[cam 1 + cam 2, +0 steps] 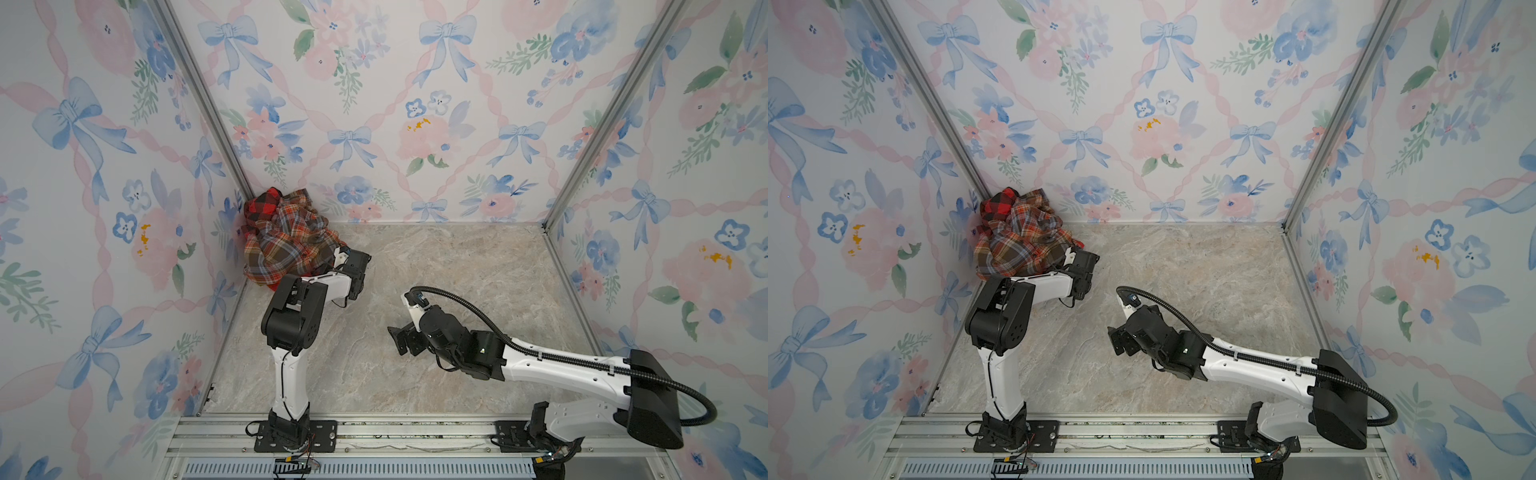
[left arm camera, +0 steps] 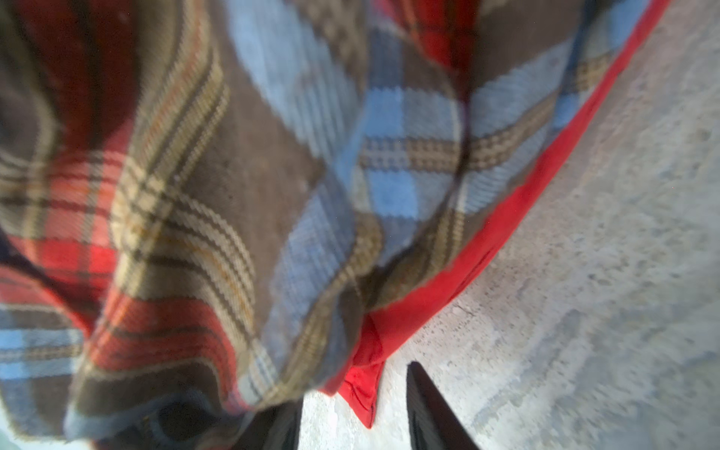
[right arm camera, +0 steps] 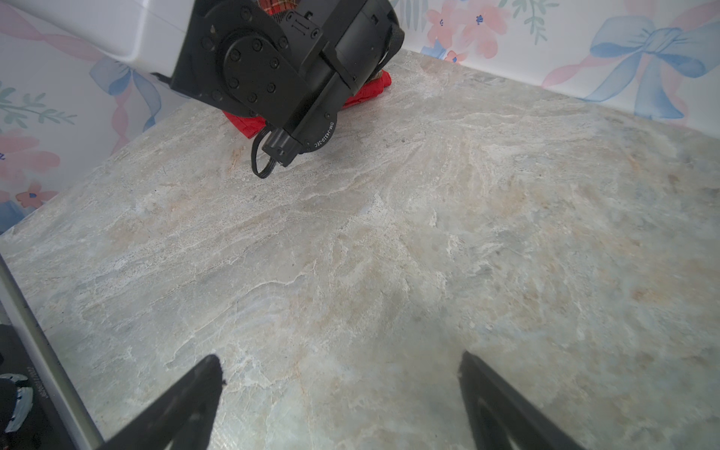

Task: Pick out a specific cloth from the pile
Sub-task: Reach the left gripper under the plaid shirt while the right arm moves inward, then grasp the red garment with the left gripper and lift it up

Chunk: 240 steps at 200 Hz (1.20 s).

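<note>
1. Three walls [image 1: 415,83] papered with pink flowers and blue bows.
2. Grey-beige marbled bench [image 1: 457,270] below, evenly lit.
3. Metal posts [image 1: 203,95] in the back corners; metal rail [image 1: 395,432] along the front.

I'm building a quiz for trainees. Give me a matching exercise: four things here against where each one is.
1 plain red cloth
2 plaid shirt
3 checked cloth
4 right pincer

A open over bare table
B farthest back, in the corner
C edge showing under the shirt
D draped over the front of the pile

Pairs: 1-C, 2-D, 3-B, 4-A
</note>
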Each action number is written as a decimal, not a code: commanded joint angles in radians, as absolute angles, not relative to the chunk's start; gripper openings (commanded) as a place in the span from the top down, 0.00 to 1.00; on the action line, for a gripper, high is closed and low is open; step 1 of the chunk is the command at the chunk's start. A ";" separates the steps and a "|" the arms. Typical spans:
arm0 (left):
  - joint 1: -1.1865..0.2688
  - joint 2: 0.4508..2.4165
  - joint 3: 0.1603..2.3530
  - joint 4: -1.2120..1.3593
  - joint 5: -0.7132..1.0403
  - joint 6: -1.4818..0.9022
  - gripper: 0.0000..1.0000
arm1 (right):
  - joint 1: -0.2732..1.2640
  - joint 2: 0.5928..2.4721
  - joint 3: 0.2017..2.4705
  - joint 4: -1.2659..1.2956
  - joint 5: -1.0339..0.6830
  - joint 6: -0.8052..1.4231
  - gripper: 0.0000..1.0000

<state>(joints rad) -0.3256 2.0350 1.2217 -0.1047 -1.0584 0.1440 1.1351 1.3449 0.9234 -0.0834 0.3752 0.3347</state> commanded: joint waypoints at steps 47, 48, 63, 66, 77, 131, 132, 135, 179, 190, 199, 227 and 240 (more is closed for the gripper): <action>-0.282 2.082 1.256 -0.099 -1.029 0.147 0.58 | 1.139 1.350 0.940 -0.144 0.403 0.349 0.03; -0.281 2.084 1.257 -0.098 -1.030 0.147 0.59 | 1.139 1.349 0.941 -0.145 0.404 0.348 0.03; -0.269 2.099 1.265 -0.098 -1.031 0.145 0.60 | 1.138 1.344 0.941 -0.154 0.409 0.347 0.03; -0.266 2.101 1.267 -0.097 -1.029 0.144 0.62 | 1.138 1.343 0.940 -0.156 0.410 0.347 0.03; -0.261 2.105 1.267 -0.099 -1.026 0.133 0.74 | 1.138 1.339 0.938 -0.160 0.412 0.345 0.03; -0.297 1.985 1.225 -0.097 -1.053 0.091 1.00 | 1.138 1.334 0.941 -0.167 0.422 0.356 0.03; -0.299 1.980 1.225 -0.099 -1.053 0.089 1.00 | 1.138 1.333 0.941 -0.166 0.422 0.356 0.03; -0.300 1.964 1.222 -0.100 -1.051 0.087 1.00 | 1.138 1.333 0.940 -0.166 0.420 0.356 0.03; -0.250 1.740 1.351 -0.172 -0.969 0.067 1.00 | 1.142 1.341 0.954 -0.142 0.405 0.353 0.03; -0.213 1.732 1.454 -0.214 -0.945 0.056 1.00 | 1.143 1.346 0.963 -0.140 0.402 0.351 0.03; -0.177 1.739 1.559 -0.262 -0.923 0.029 1.00 | 1.144 1.349 0.967 -0.135 0.398 0.347 0.03; -0.136 1.737 1.688 -0.386 -0.839 -0.148 1.00 | 1.150 1.347 0.971 -0.132 0.397 0.345 0.03; -0.172 1.675 1.587 -0.367 -0.857 -0.228 1.00 | 1.153 1.336 0.961 -0.138 0.400 0.350 0.03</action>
